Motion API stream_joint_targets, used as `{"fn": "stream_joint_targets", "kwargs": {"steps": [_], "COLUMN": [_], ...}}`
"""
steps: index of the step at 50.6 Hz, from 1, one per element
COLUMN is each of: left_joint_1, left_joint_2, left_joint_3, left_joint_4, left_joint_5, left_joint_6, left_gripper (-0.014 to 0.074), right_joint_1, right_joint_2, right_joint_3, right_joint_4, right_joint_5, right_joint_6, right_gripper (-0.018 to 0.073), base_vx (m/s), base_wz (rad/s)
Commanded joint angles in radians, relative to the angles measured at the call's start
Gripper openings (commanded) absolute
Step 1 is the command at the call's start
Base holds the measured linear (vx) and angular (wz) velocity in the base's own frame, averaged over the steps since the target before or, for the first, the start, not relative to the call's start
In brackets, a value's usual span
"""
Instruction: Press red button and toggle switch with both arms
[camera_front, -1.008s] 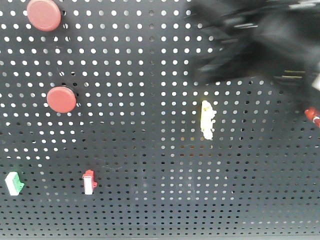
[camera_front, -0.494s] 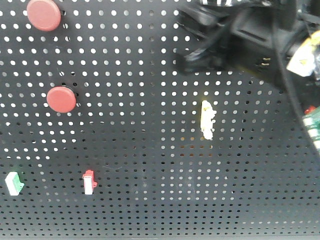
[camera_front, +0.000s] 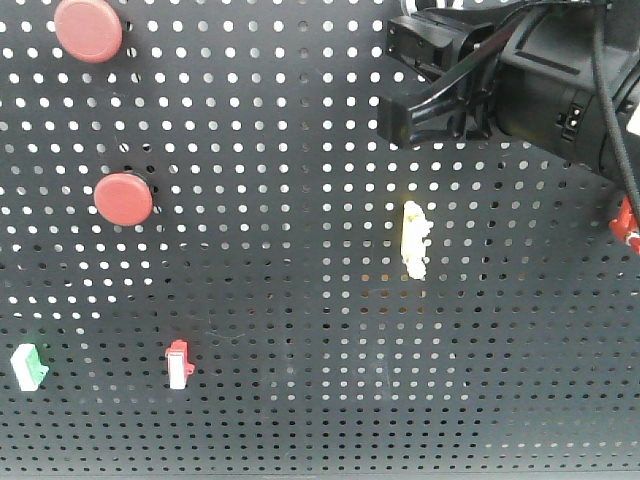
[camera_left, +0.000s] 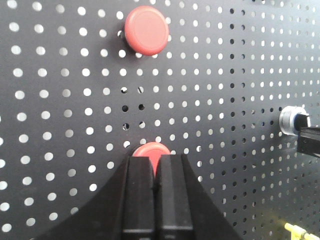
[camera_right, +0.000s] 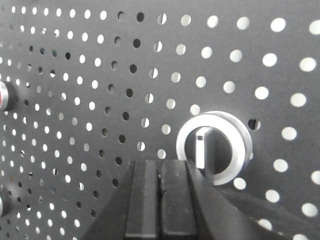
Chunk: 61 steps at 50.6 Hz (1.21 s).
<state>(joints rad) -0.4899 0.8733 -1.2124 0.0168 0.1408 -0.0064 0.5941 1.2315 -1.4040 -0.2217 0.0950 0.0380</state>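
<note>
- Red button (camera_left: 150, 150), the lower of two on the black pegboard (camera_left: 60, 100), sits just above the left gripper (camera_left: 155, 164) in the left wrist view. Whether they touch cannot be told.
- That left gripper is clenched, its fingers pressed together with nothing between them.
- Toggle switch (camera_right: 214, 147), a black knob in a silvery ring with its pointer bar upright, is mounted on the pegboard to the right of the buttons.
- Right gripper (camera_right: 160, 165) is also clenched and empty, its tips just beside the ring's lower left edge.
- Right arm (camera_front: 540, 90) covers the pegboard's top right corner in the front view.
- Upper red button (camera_left: 146, 30) sits directly above the first.
- Yellow clip (camera_front: 415, 240) hangs below the arm.
- Red-and-white rocker (camera_front: 178, 363) and green-and-white rocker (camera_front: 28, 366) sit low on the left.
</note>
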Motion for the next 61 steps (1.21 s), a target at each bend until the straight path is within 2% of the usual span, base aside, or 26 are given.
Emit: {"fn": "stream_joint_targets", "kwargs": {"steps": [1,9,19,30,46,61], "left_joint_1": [0.000,0.000,0.000,0.000,0.000,0.000], "left_joint_2": [-0.005,-0.005,-0.005,-0.005,-0.005,-0.005], "left_joint_3": [-0.028,-0.028,-0.028,-0.028,-0.028,-0.028], "left_joint_4": [-0.004,-0.004,-0.004,-0.004,-0.004,-0.004], "left_joint_5": [-0.082,-0.082,-0.084,-0.083,-0.068,-0.066], "left_joint_6": [-0.002,-0.002,-0.002,-0.002,-0.003,-0.003], "left_gripper": [0.0001,0.0001,0.0001,0.0001,0.0001,0.0001], "right_joint_1": [-0.020,-0.022,-0.086,-0.027,-0.030,-0.030], "right_joint_2": [-0.040,-0.066,-0.092,-0.179,-0.366,-0.382], "right_joint_3": [-0.034,-0.034,-0.034,0.020,0.225,0.248], "right_joint_4": [-0.041,-0.092,-0.081,-0.076,-0.109,-0.121], "right_joint_5": [-0.040,-0.013,0.002,0.029,0.007,0.004], "right_joint_6": [-0.010,-0.003,0.000,-0.001,-0.002,-0.001], "right_gripper": [-0.0003,-0.0003,-0.0003,-0.0003,-0.0003,-0.0003], "base_vx": [0.00,0.00,0.00,0.00,0.00,0.00], "base_wz": [0.00,0.00,0.00,0.00,0.00,0.00]}}
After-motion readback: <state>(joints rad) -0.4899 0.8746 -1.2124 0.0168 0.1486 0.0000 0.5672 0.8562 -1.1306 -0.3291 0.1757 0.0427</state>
